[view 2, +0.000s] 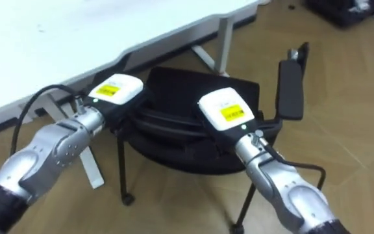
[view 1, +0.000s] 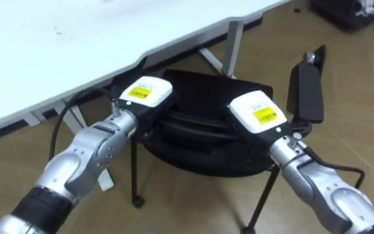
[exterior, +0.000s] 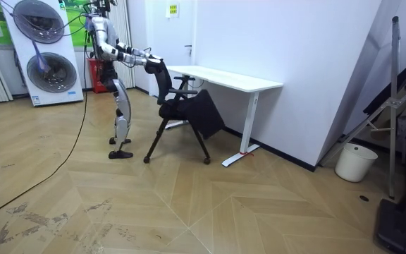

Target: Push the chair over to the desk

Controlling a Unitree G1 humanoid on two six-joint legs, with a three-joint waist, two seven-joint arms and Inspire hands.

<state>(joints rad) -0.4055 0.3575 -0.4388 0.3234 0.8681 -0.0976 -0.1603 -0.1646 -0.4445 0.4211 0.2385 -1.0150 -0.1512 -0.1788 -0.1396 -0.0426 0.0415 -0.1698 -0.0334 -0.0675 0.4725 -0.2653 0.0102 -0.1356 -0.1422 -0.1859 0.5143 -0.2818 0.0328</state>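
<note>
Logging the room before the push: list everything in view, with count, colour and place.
chair: one, black, at the desk, before the robot.
desk: one, white, behind the chair.
drum machines: two, white, stacked, room view's left.
bucket: one, white, past the desk, room view's right.
folded frame: one, grey, upright, room view's right edge.
left hand: one, white-backed, on the chair's backrest.
right hand: one, white-backed, on the chair's backrest.
</note>
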